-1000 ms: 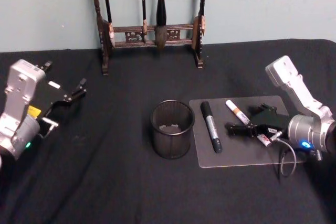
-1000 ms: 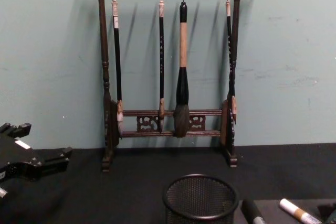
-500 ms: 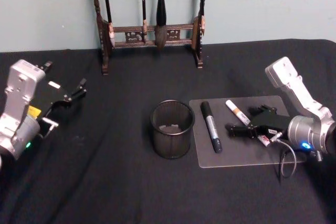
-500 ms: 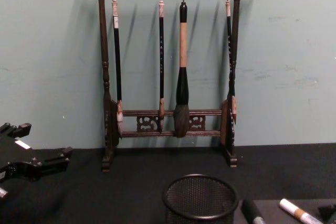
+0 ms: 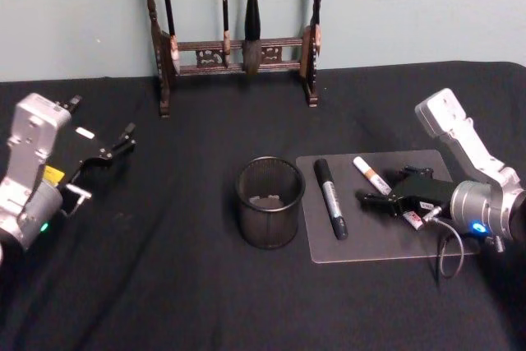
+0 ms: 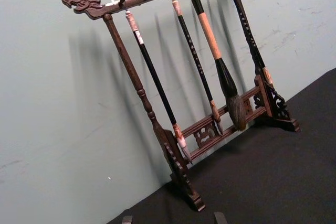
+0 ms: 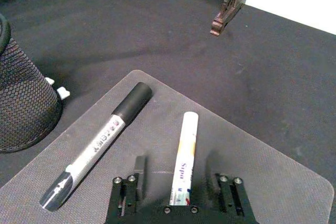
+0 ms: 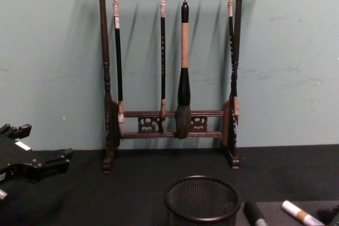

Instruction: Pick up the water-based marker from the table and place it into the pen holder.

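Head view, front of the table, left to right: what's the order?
left pincer → pen holder → black marker → white marker → right pincer

At bottom centre, you lose the near end of the white marker (image 7: 185, 145) behind the right gripper (image 7: 177, 166). The chest view's bottom edge cuts off the pen holder (image 8: 202, 200); the pale bits (image 5: 267, 200) inside it are perhaps scraps.

Right arm (image 5: 462, 144) reaches low, jaws spread — left arm (image 5: 31, 166) held aside, jaws apart.
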Robot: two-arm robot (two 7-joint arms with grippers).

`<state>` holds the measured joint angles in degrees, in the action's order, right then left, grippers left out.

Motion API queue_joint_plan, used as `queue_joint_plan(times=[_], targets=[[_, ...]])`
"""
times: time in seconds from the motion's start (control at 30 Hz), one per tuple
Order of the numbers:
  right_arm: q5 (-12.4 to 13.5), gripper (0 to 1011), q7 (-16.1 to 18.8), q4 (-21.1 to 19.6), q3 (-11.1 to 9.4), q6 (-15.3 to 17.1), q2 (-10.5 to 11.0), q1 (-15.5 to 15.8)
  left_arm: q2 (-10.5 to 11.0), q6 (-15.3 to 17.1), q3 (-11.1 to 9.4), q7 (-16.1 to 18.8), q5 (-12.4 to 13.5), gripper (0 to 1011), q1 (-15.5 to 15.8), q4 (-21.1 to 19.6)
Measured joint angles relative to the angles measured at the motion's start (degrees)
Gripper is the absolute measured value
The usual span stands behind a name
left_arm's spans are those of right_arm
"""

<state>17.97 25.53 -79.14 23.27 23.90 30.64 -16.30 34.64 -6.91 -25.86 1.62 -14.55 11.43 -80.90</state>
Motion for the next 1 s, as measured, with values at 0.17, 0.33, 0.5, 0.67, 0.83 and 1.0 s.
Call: queue_joint_plan(times=[0.17,0.33,0.5,0.67,0.83,1.0], targets=[[0.03,593,0.00,0.00,0.00,0.00,0.00,-0.01,0.00,0.00,0.00,0.00,0.00,1001,0.00,0.00],[0.05,427,0.00,0.00,0.00,0.00,0.00,-0.01,0.00,0.00,0.00,0.00,0.00,1001,0.00,0.00],[0.08,283,0.00,0.00,0.00,0.01,0.00,-0.01,0.00,0.00,0.00,0.00,0.00,1001,0.00,0.00],[0.10,175,0.00,0.00,0.00,0.00,0.00,-0.01,0.00,0.00,0.00,0.00,0.00,1001,0.00,0.00],[0.10,174,0.00,0.00,-0.01,0.01,0.00,-0.01,0.00,0.00,0.00,0.00,0.00,1001,0.00,0.00],[0.30,175,0.06,-0.40,-0.31,0.01,0.01,0.09,0.00,0.00,0.00,0.00,0.00,1001,0.00,0.00]])
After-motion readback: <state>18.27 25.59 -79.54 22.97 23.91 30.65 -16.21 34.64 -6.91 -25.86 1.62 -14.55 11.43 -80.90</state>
